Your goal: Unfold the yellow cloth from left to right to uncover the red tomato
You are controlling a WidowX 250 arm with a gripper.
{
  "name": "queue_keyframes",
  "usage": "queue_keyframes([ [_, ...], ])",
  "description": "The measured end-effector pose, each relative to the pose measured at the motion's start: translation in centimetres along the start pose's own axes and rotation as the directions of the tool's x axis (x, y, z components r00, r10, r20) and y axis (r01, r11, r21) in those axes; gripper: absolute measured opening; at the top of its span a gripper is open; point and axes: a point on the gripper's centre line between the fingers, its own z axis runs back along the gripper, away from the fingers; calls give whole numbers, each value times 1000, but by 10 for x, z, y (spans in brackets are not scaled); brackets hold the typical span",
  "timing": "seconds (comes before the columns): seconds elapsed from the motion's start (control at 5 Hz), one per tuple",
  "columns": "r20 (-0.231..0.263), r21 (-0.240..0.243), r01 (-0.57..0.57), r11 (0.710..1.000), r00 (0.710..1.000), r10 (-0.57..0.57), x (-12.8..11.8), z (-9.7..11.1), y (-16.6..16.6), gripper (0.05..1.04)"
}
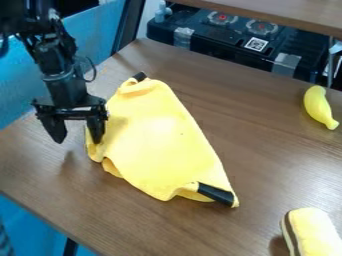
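The gripper [78, 142] hangs at the cloth's 9 o'clock edge, released, its fingers spread apart with nothing between them. The finger on its 3 o'clock side [98, 131] overlaps the rim of the yellow cloth [157, 142]; whether it touches, I can't tell. The cloth lies rumpled on the table [260, 175], its 9 o'clock rim creased and its narrow end towards 5 o'clock. One black end [139, 76] pokes out near 12, another [216, 193] near 5; whether they belong to one thing underneath is hidden.

Farther out from the cloth, a banana [320, 107] lies at 2 o'clock and a yellow-and-brown block [315, 234] at 4. Beyond the table, at 1 o'clock, stands a black box [194, 37].

I'd judge this to be the placing of the fingers at the rim, short of a hold. A grip here calls for a fold between both fingertips.
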Motion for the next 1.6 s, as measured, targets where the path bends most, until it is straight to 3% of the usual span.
queue_keyframes([
  [0.2, -2, 19, -28, 999, 1000, 28, 0, -1, 2, 644],
  [0.4, -18, 8, -22, 1000, 1000, 22, -1, 1, 0, 374],
  [0.6, -9, -22, -8, 1000, 1000, 8, 2, 14, -5, 157],
  [0.8, 39, -73, -3, 997, 999, 6, 13, 43, -16, 58],
  [1.0, 53, -79, -9, 997, 999, 13, 21, 58, -21, 72],
  [1.2, 46, -49, -10, 999, 999, 12, 23, 64, -18, 217],
  [1.4, 33, -39, -35, 999, 999, 36, 21, 53, -11, 492],
  [1.6, -23, -4, -39, 999, 999, 39, 6, 32, -1, 787],
])
